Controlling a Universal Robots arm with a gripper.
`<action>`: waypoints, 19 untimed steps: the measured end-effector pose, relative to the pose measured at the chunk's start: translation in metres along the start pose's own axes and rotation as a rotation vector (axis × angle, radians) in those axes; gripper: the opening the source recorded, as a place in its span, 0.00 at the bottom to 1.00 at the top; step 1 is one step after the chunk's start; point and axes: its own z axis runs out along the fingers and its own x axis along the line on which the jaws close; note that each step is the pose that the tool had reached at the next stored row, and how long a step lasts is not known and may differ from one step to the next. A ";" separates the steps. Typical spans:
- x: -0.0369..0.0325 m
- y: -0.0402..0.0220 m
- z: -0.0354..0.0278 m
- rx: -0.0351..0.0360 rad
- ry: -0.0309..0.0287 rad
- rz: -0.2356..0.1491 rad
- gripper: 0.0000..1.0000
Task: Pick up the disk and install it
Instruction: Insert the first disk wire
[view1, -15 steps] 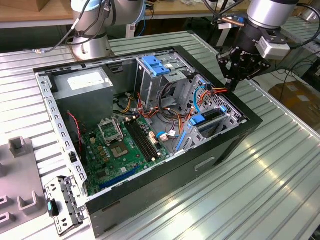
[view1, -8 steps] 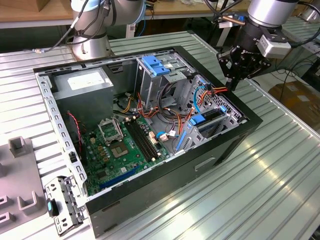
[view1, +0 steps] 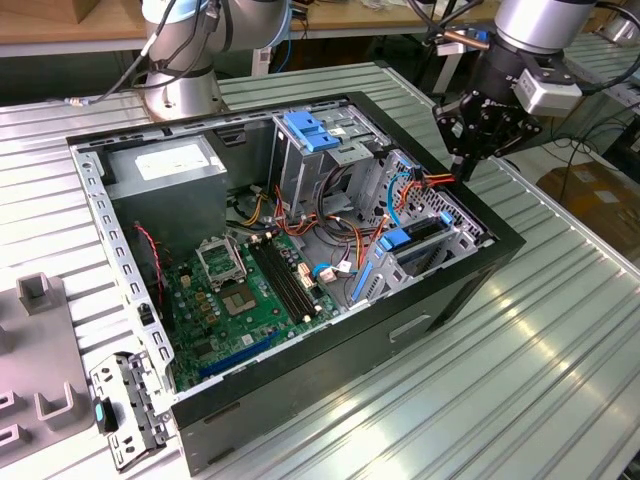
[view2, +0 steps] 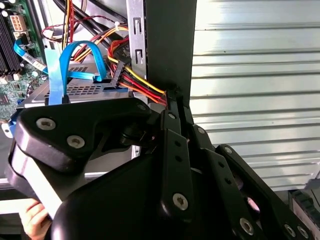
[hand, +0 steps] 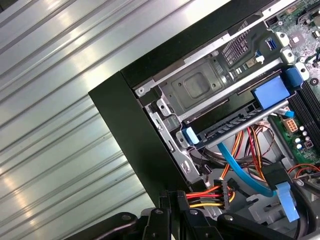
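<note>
The gripper (view1: 464, 168) hangs above the corner of the open case (view1: 450, 295) on the exterior view's right. Its tips are just over the black wall of the case. In both wrist views the two fingers (view2: 171, 107) lie close together, with wires pinched between them. The tips (hand: 172, 199) hold the bundle of red, yellow and black wires (hand: 202, 196) that ends in a black plug (view2: 118, 76).

The disk (view1: 420, 232) is inside the case, in the drive cage (view1: 455, 222) to the side of the gripper. It stands on edge in its slot. In the first wrist view its dark edge (hand: 235, 122) shows between the blue parts of the bracket (hand: 270, 92) (one small blue tab is at the end near the wall). A light blue cable (hand: 240, 172) runs beside the cage.

The green board (view1: 250, 290) covers the floor of the case, and a grey box with white sticker (view1: 165, 170) stands in the far corner. The case rests on a ribbed metal table (view1: 560, 350). In the second wrist view, a person's fingers (view2: 30, 220) appear at the picture's edge.
</note>
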 end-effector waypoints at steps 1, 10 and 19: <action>-0.0003 0.0002 0.0000 0.0001 0.0000 0.000 0.16; -0.0027 0.0016 -0.0003 0.0000 0.0000 0.000 0.16; -0.0047 0.0029 -0.0004 0.0001 -0.0001 0.000 0.16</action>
